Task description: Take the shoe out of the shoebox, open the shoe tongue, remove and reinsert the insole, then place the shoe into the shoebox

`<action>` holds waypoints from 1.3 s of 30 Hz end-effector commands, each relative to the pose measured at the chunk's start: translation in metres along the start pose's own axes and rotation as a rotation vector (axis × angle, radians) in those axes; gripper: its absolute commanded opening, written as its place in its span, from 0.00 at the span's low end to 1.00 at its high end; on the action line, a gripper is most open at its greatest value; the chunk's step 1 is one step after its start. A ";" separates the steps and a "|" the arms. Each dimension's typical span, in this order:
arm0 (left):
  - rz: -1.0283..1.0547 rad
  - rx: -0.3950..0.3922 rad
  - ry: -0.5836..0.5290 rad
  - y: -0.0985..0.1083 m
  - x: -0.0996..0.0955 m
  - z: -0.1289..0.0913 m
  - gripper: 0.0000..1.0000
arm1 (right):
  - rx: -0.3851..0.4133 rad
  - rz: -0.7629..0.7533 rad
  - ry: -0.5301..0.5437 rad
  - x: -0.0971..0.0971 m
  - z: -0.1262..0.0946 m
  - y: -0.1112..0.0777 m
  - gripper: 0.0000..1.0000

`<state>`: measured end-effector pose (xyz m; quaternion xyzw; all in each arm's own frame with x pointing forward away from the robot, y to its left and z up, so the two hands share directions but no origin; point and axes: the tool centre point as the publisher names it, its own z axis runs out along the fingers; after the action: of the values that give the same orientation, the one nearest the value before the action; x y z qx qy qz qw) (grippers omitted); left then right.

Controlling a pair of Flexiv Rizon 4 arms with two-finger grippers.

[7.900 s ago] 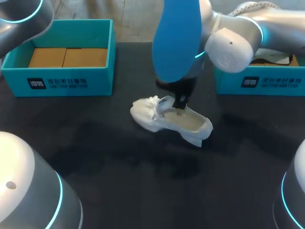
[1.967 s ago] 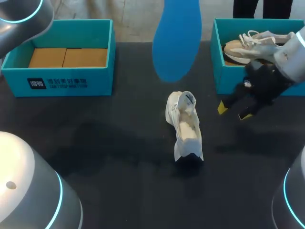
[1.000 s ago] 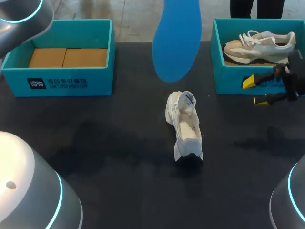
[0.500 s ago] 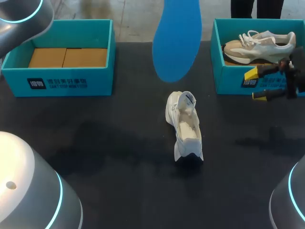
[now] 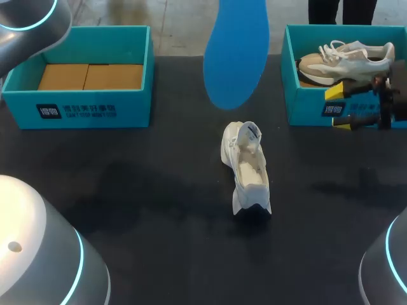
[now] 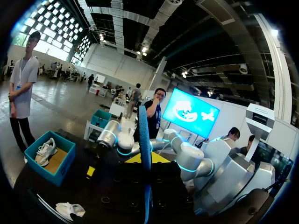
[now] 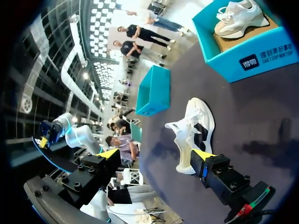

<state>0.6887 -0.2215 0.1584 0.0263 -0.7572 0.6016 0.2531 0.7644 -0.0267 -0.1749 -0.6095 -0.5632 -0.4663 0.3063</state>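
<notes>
A white shoe [image 5: 247,168] lies mid-table, its opening up and its tongue pulled back. Its blue insole [image 5: 235,54] hangs high above the table; in the left wrist view my left gripper [image 6: 145,159] is shut on the insole [image 6: 145,140], seen edge-on. The left gripper itself is hidden in the head view. My right gripper [image 5: 339,108] hovers open and holds nothing, in front of the right-hand box. In the right wrist view the shoe [image 7: 194,130] lies ahead of the right gripper [image 7: 155,154]. A teal shoebox [image 5: 137,76] with a cardboard floor stands at the far left.
A second teal box [image 5: 292,82] at the far right holds a beige sneaker [image 5: 346,57]. Both boxes sit along the table's far edge. Dark bare tabletop [image 5: 159,210] surrounds the white shoe.
My right gripper has drifted a little up and toward the right-hand box, staying open. The shoe and the held insole have not moved.
</notes>
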 end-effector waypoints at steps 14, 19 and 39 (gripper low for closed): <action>0.150 -0.012 -0.053 0.003 -0.007 -0.007 0.00 | 0.001 -0.001 0.005 -0.004 0.001 0.001 1.00; 0.320 -0.098 -0.102 0.012 -0.014 -0.007 0.00 | 0.001 -0.001 0.005 -0.004 0.001 0.001 1.00; 1.055 -0.347 -0.202 0.053 -0.025 0.010 0.00 | 0.001 -0.001 0.005 -0.004 0.001 0.001 1.00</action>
<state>0.6923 -0.2251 0.1006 -0.2776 -0.7888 0.5419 -0.0836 0.7648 -0.0289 -0.1780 -0.6071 -0.5627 -0.4686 0.3087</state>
